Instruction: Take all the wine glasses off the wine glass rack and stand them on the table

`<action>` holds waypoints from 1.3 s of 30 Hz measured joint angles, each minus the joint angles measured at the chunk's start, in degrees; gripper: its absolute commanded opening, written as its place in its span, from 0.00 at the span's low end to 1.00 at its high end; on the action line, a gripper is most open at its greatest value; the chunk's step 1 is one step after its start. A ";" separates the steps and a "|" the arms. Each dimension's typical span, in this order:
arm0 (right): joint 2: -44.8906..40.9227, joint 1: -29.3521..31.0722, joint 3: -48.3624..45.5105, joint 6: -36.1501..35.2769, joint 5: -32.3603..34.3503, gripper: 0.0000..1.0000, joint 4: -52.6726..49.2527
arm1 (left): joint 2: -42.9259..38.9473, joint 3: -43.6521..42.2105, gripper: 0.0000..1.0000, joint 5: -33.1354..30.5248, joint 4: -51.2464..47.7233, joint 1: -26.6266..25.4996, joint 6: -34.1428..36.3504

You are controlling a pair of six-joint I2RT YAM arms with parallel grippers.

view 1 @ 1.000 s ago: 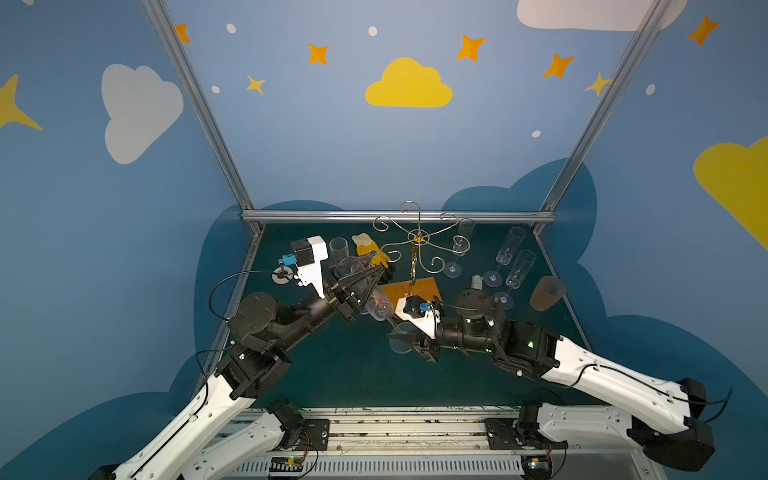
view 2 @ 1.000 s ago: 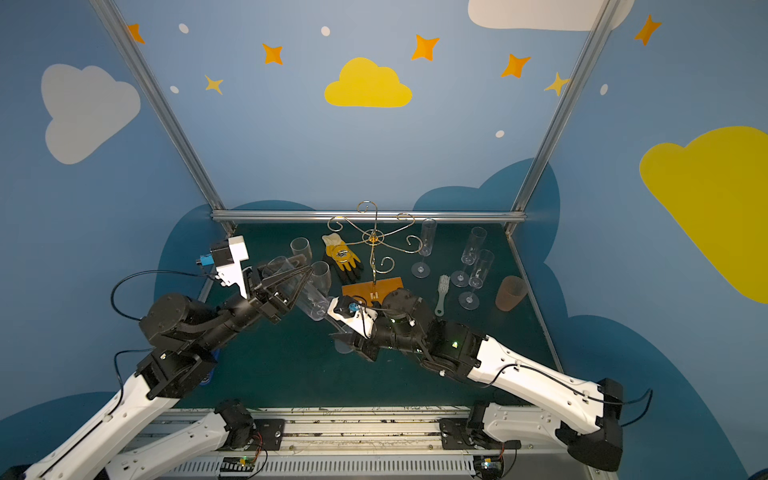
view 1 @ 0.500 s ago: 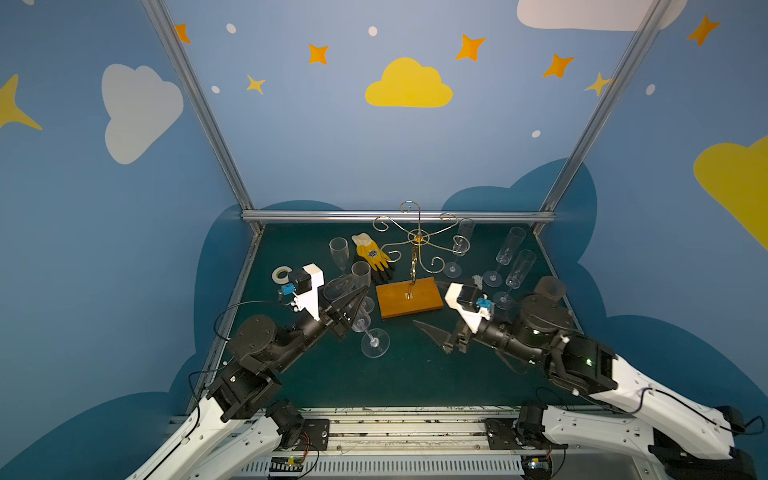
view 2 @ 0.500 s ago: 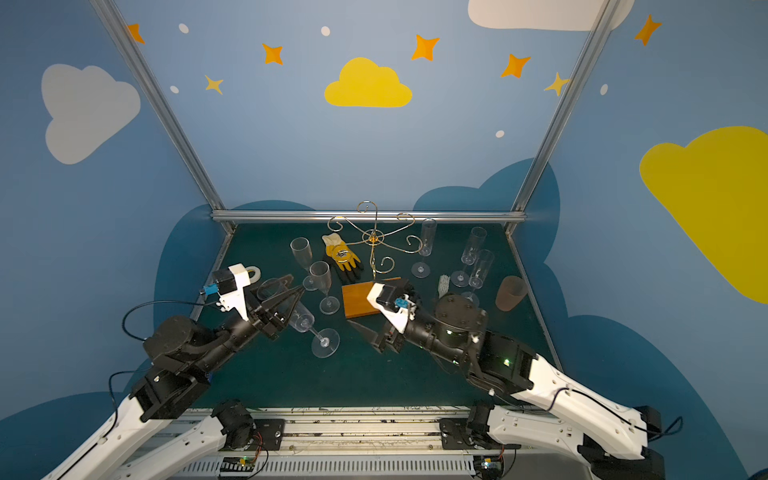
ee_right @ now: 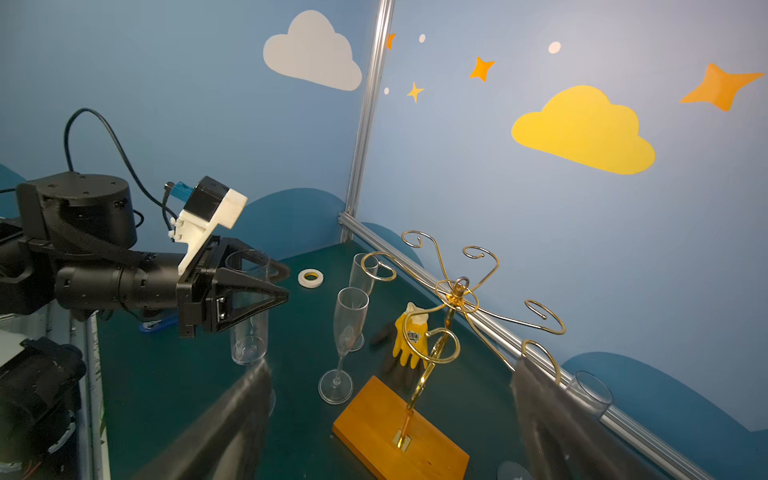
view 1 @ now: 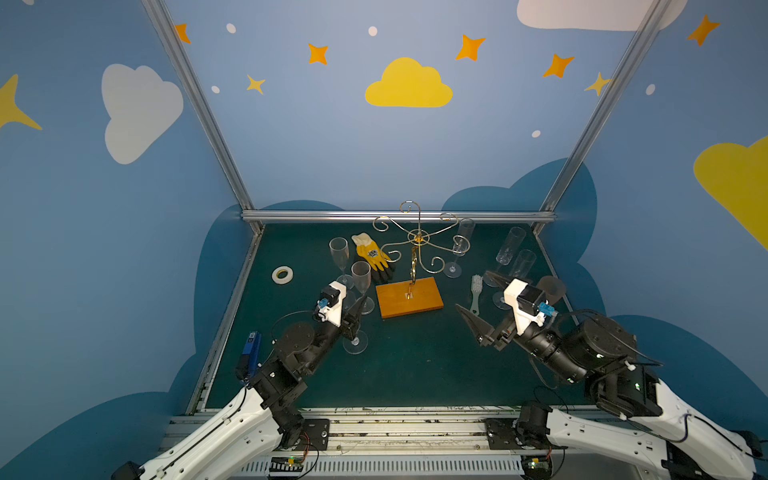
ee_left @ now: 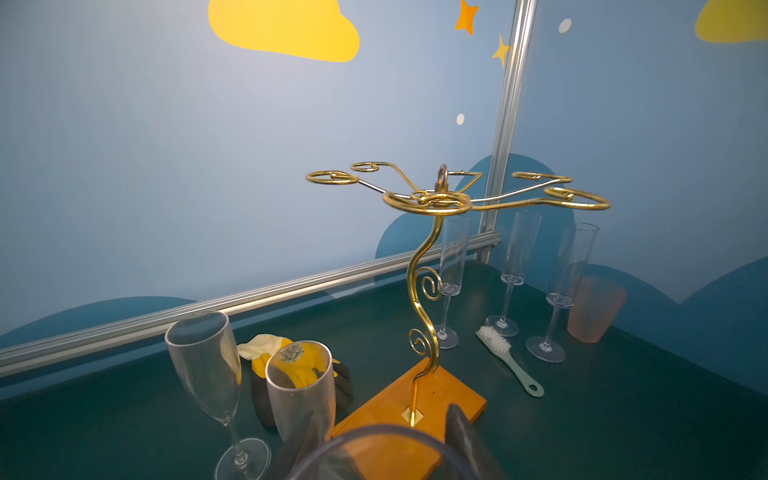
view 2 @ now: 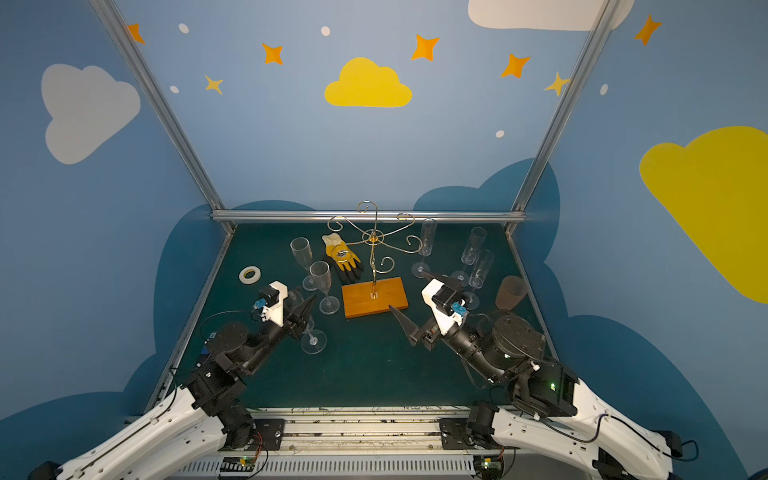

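Currently: wine glass (ee_right: 248, 332) off the wine glass rack (view 1: 409, 297), all rack arms bare. Left gripper (ee_right: 286, 284) clamped round its bowl, foot low near the mat (view 1: 415, 365). Right gripper (view 1: 471, 290) spread wide, empty. Step: set-down. Next: upright lowering, gentle release.

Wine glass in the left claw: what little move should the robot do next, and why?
Probably ease the wine glass straight down until its foot sits flat on the green table. The left gripper grips its bowl, upright, well clear of the wine glass rack, and I cannot tell whether the foot touches yet.
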 measured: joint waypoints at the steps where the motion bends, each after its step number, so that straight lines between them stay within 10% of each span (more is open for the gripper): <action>1: -0.04 0.00 -0.07 0.00 0.57 0.89 -0.04 | 1.29 -0.26 0.32 -0.70 1.57 0.00 0.20; 39: 3.30 -0.48 -0.26 -1.01 3.17 0.89 -0.35 | 25.57 -4.00 0.31 -4.96 24.61 2.84 -4.79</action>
